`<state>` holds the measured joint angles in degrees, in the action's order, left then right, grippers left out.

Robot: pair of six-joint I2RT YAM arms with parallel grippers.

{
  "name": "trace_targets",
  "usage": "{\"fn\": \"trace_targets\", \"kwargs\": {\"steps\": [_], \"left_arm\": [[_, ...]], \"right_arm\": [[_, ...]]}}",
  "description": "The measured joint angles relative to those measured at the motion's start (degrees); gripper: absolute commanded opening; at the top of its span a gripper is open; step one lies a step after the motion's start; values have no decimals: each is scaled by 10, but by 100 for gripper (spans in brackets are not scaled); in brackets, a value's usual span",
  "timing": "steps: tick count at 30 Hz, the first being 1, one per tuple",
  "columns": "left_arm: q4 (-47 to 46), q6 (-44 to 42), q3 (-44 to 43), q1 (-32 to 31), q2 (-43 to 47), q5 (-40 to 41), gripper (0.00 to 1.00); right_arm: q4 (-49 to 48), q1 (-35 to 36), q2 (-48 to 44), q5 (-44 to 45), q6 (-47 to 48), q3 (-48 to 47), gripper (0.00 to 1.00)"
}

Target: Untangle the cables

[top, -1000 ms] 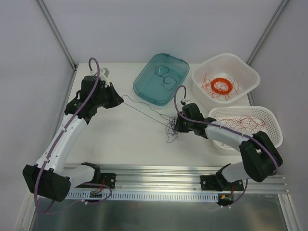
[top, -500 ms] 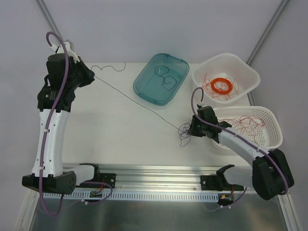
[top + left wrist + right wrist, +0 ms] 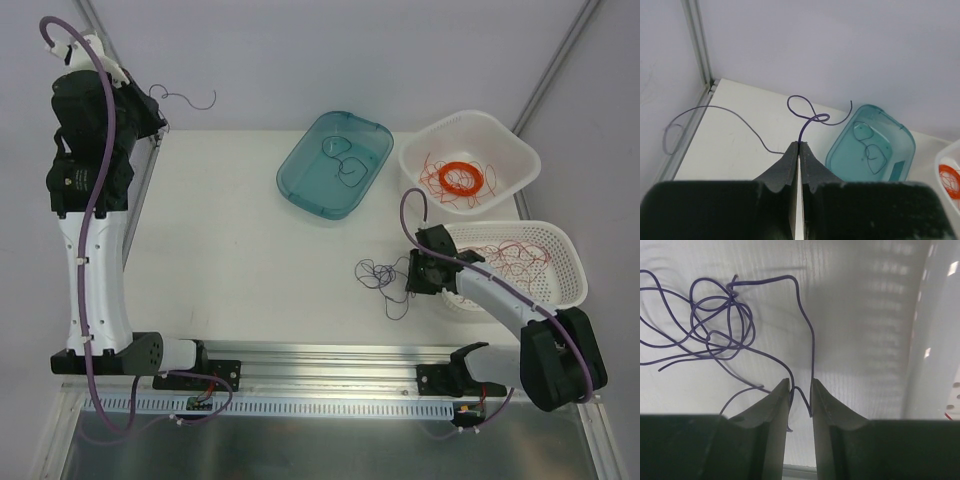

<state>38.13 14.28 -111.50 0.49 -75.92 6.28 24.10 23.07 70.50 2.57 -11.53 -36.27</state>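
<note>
Left gripper (image 3: 799,145) pinches one strand aloft; right gripper (image 3: 801,387) stands barely parted beside the cables (image 3: 730,315).

The left gripper's jaws are pressed together on a single purple strand (image 3: 810,117), which curls off toward 12 o'clock and trails to 9 o'clock. This gripper is raised over the far-left corner of the surface (image 3: 230,230), close to the frame post. The right gripper's jaws show a narrow gap with a bend of wire loose inside it. In the top view the cables lie as one loose dark tangle flat at its 9 o'clock, and the slotted basket (image 3: 572,262) sits just beside it at 3 o'clock. A wide stretch of white surface separates the two grippers. There are three containers:
- one teal tray (image 3: 300,175) with two dark loops
- one white tub (image 3: 500,140) with one orange coil (image 3: 445,180) and red wires
- one basket of red wires
</note>
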Motion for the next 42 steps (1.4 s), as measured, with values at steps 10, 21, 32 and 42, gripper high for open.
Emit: {"fn": "trace_targets", "kwargs": {"steps": [10, 21, 32, 42], "left_arm": [[-2, 27, -175, 0, -116, -150, 0], [-96, 122, -274, -6, -232, -245, 0], [-229, 174, -280, -68, -311, -298, 0], [-277, 194, -278, -70, -334, -302, 0]], "right_arm": [[5, -2, -30, -54, 47, -35, 76], [29, -2, -97, -85, 86, -116, 84], [42, -2, -107, -92, 95, -116, 87], [43, -2, -86, -104, 97, -122, 87]]}}
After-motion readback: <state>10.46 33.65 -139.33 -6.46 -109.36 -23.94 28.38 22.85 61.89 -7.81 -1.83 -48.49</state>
